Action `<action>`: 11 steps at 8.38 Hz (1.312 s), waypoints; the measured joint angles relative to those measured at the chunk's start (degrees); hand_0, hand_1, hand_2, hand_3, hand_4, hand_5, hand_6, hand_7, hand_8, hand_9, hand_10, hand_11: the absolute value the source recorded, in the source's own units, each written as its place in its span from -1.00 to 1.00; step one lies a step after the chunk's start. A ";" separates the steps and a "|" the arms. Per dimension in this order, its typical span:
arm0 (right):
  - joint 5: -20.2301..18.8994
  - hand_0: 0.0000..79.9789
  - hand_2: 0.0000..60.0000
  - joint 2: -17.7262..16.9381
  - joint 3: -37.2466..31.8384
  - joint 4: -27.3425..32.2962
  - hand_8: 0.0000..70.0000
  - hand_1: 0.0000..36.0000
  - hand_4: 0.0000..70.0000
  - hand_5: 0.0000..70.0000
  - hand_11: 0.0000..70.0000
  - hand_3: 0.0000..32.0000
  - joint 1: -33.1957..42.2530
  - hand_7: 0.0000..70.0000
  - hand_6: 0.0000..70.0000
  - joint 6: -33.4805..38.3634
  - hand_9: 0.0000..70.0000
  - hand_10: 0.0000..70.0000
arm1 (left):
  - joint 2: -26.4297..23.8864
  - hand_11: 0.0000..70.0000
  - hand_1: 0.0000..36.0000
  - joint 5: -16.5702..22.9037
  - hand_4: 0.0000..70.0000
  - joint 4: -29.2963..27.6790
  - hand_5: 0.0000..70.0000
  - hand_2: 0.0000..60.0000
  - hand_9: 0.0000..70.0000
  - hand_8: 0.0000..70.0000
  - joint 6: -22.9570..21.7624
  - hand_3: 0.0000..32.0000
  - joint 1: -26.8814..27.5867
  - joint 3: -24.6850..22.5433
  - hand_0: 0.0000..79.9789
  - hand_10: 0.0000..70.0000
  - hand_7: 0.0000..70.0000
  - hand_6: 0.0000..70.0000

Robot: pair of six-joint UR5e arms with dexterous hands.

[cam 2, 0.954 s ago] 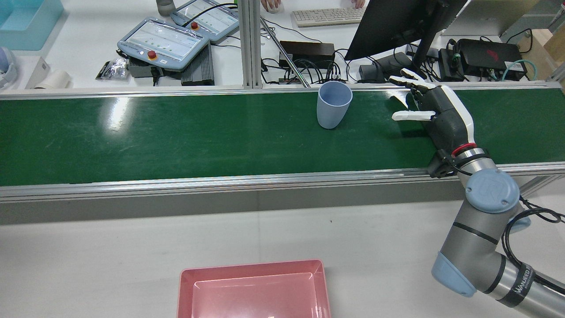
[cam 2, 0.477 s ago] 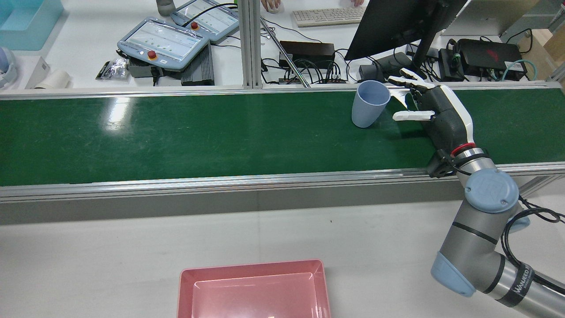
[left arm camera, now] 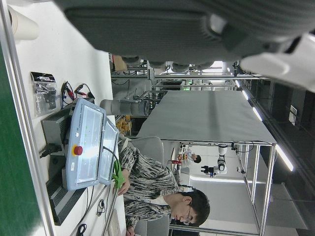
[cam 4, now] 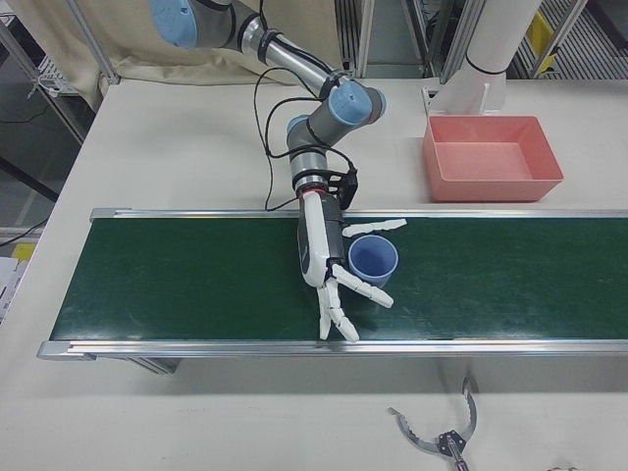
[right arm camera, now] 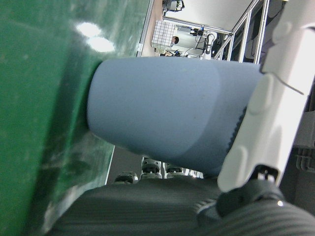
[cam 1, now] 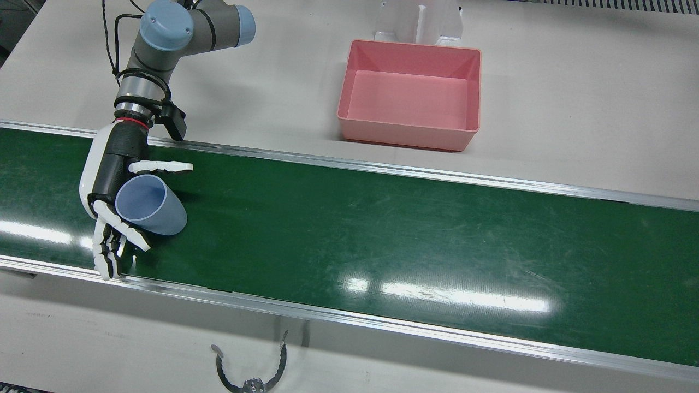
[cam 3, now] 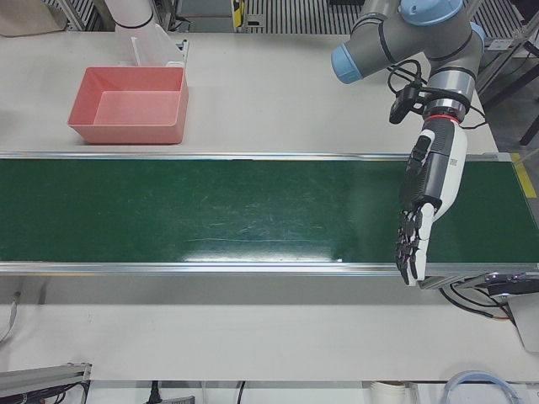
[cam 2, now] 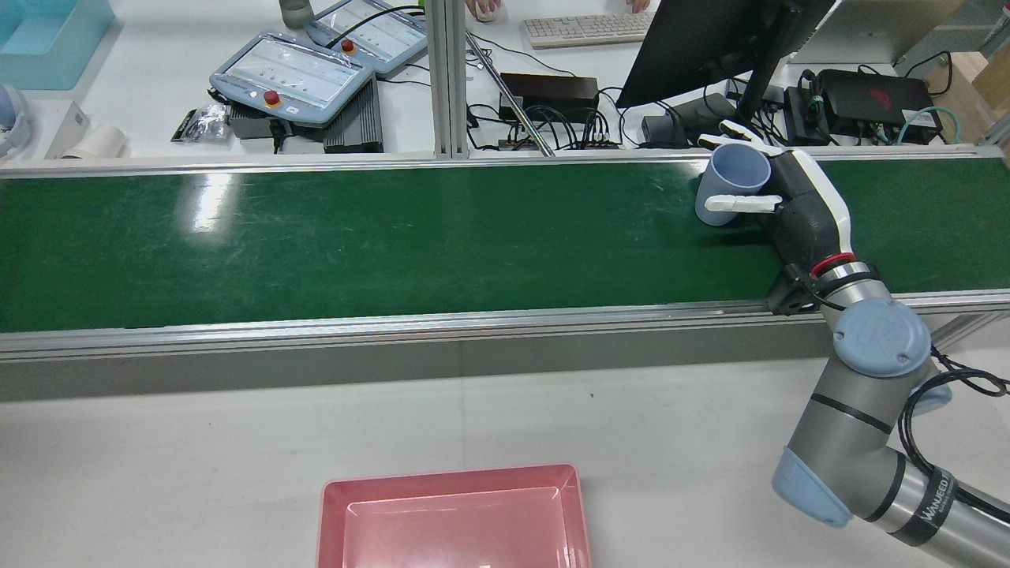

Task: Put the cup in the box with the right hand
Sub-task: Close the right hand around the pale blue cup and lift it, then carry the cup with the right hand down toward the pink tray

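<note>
Cupping the cup (cam 1: 148, 206) on the belt (cam 1: 382, 229) with the right hand (cam 1: 116, 164), unclenched.

Standing the cup upright by the belt's far edge in the rear view, against the palm, between thumb (cam 1: 164, 166) and splayed fingers (cam 1: 128, 233), without closing on it. Showing the box (cam 1: 407, 134) well apart on the white table (cam 1: 573, 109), across the belt's rail (cam 1: 437, 173). Hanging the left hand (cam 3: 425, 202) over the belt's other end, spread, holding nothing. Showing pendants (cam 2: 292, 79), keyboard (cam 2: 584, 30) and monitor (cam 2: 694, 39) beyond the belt. Finding the cup further right than half a second ago: then just clear of the fingertips, now inside the hand's span.
</note>
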 measured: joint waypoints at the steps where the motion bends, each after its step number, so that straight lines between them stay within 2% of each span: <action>1: 0.24 0.69 1.00 -0.02 0.56 -2.17 0.54 1.00 1.00 -0.45 0.91 -1.00 0.46 1.00 0.05 0.01 1.00 0.31 | 0.00 -1.00 -1.00 0.00 -1.00 0.00 -1.00 -1.00 -1.00 -1.00 0.00 -1.00 0.00 0.00 -1.00 -1.00 -1.00 -1.00; 2: 0.39 0.57 1.00 -0.27 1.46 -4.25 1.00 1.00 1.00 -0.38 1.00 -1.00 1.25 1.00 0.33 0.01 1.00 0.79 | 0.00 -1.00 -1.00 0.00 -1.00 0.00 -1.00 -1.00 -1.00 -1.00 0.00 -1.00 -0.03 0.00 -1.00 -1.00 -1.00 -1.00; 4: 0.49 0.45 1.00 -1.51 3.36 -6.04 1.00 1.00 1.00 -0.39 1.00 -1.00 2.79 1.00 0.31 -0.08 1.00 0.79 | 0.00 -1.00 -1.00 0.00 -1.00 0.00 -1.00 -1.00 -1.00 -1.00 0.00 -1.00 -0.05 0.00 -1.00 -1.00 -1.00 -1.00; 5: 0.51 0.45 1.00 -2.10 4.13 -6.33 1.00 1.00 1.00 -0.39 1.00 -1.00 3.17 1.00 0.27 -0.08 1.00 0.75 | 0.00 -1.00 -1.00 0.00 -1.00 0.00 -1.00 -1.00 -1.00 -1.00 -0.02 -1.00 -0.04 0.00 -1.00 -1.00 -1.00 -1.00; 6: 0.51 0.42 1.00 -2.38 4.87 -6.46 1.00 1.00 0.90 -0.39 1.00 -1.00 3.37 1.00 0.23 -0.06 1.00 0.73 | 0.00 -1.00 -1.00 0.00 -1.00 0.00 -1.00 -1.00 -1.00 -1.00 -0.03 -1.00 -0.05 0.00 -1.00 -1.00 -1.00 -1.00; 7: 0.51 0.48 1.00 -2.52 6.31 -6.51 1.00 1.00 0.98 -0.40 1.00 -1.00 3.49 1.00 0.22 -0.25 1.00 0.72 | 0.00 -1.00 -1.00 0.00 -1.00 0.00 -1.00 -1.00 -1.00 -1.00 -0.02 -1.00 -0.06 0.00 -1.00 -1.00 -1.00 -1.00; 10: 0.56 0.38 1.00 -2.39 16.96 -6.55 0.99 1.00 0.77 -0.43 1.00 -1.00 -0.03 1.00 0.18 -5.34 1.00 0.71 | 0.00 -1.00 -1.00 0.00 -1.00 0.06 -1.00 -1.00 -1.00 -1.00 0.00 -1.00 -0.01 0.00 -1.00 -1.00 -1.00 -1.00; 11: 1.15 0.42 1.00 -2.12 21.98 -6.55 1.00 1.00 0.94 -0.44 1.00 -1.00 -3.31 1.00 0.18 -9.52 1.00 0.71 | 0.00 -1.00 -1.00 0.00 -1.00 0.04 -1.00 -1.00 -1.00 -1.00 0.00 -1.00 -0.01 0.00 -1.00 -1.00 -1.00 -1.00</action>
